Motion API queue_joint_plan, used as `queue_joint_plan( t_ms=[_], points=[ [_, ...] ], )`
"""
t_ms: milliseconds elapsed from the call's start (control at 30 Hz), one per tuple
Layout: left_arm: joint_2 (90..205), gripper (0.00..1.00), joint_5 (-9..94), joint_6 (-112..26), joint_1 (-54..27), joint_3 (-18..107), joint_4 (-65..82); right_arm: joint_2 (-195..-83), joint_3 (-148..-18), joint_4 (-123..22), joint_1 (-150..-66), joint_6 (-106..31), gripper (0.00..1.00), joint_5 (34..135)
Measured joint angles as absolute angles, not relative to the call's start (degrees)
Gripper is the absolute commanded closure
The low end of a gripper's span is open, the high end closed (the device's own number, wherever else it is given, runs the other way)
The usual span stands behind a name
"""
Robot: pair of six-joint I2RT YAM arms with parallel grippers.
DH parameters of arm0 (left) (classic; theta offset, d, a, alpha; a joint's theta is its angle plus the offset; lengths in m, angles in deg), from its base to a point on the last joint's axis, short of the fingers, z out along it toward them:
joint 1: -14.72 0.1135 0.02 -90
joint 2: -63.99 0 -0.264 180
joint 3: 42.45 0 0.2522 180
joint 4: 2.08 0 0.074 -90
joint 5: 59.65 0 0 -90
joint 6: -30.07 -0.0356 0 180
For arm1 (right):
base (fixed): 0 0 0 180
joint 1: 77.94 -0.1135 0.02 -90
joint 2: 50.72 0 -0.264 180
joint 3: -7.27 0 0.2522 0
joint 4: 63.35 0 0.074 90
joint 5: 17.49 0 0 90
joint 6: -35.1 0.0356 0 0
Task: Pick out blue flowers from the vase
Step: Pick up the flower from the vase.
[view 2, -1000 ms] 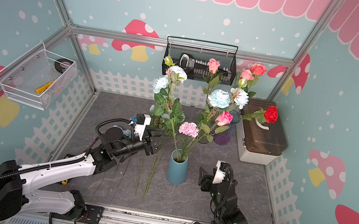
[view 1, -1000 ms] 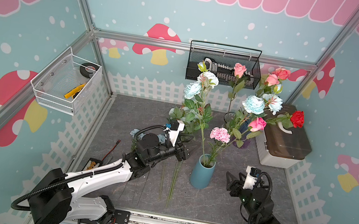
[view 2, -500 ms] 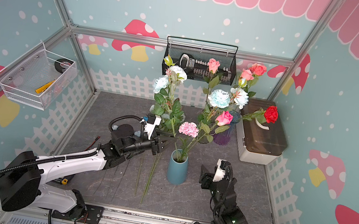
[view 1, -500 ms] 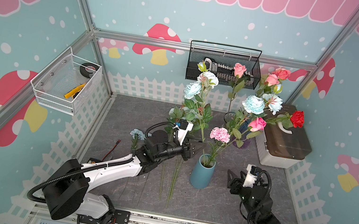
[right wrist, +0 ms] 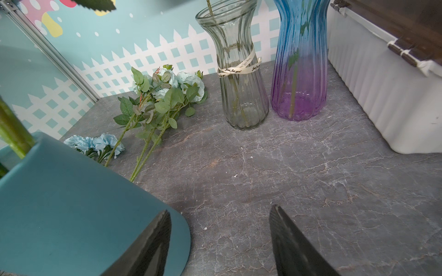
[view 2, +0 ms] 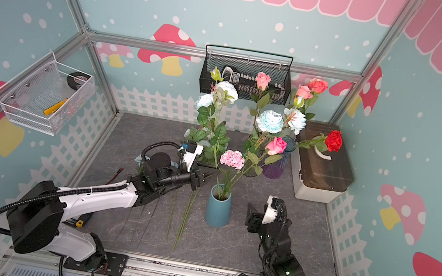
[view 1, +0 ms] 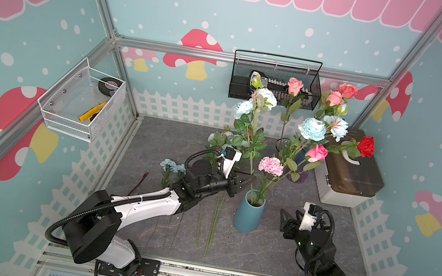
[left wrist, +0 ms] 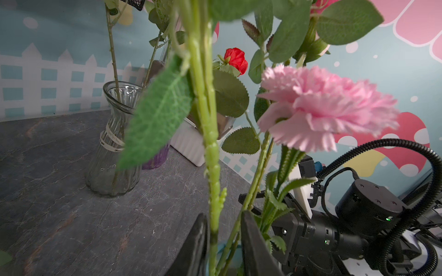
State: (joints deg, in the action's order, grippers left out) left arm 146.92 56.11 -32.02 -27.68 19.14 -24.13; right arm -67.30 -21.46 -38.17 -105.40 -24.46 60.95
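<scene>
Left gripper fingers cropped by the frame edge, contact with the green stem indeterminable; pink carnation blurred; blue vase partly cropped; black basket contents illegible.

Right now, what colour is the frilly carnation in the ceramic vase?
Pink frilly carnation; left wrist view.

Bright, even light; the close pink carnation looks soft.

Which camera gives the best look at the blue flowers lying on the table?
The right wrist view: the blue flowers show close and clear there, blooms and leaves. In both top views the left arm covers much of them; mainly stems and small carnations show. The left wrist view misses them.
</scene>
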Motion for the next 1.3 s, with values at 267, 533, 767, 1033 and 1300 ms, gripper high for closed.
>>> queue_joint_plan(
  t_ms=[267, 533, 767, 1033, 1300],
  points=[
    [146.9, 1.0, 56.1, -32.0, -27.7, 19.5, -23.9, -67.3, -21.5, -38.6, -105.4, -24.6, 0.36, 61.1],
    [146.6, 1.0, 55.9, -33.8, -28.0, 22.8, -18.8, -67.3, -21.5, -39.3, -105.4, -24.7, 0.36, 61.6],
    [143.1, 1.0, 52.9, -38.8, -31.1, 32.0, -5.0, -67.2, -21.4, -39.4, -105.4, -24.8, 0.34, 61.8],
    [137.6, 1.0, 48.8, -43.7, -33.1, 43.5, 11.6, -66.5, -21.0, -39.4, -105.4, -24.9, 0.31, 62.0],
    [136.4, 1.0, 42.8, -46.7, -33.1, 61.2, 32.9, -65.5, -20.5, -39.5, -105.4, -24.9, 0.31, 62.1]
  ],
)
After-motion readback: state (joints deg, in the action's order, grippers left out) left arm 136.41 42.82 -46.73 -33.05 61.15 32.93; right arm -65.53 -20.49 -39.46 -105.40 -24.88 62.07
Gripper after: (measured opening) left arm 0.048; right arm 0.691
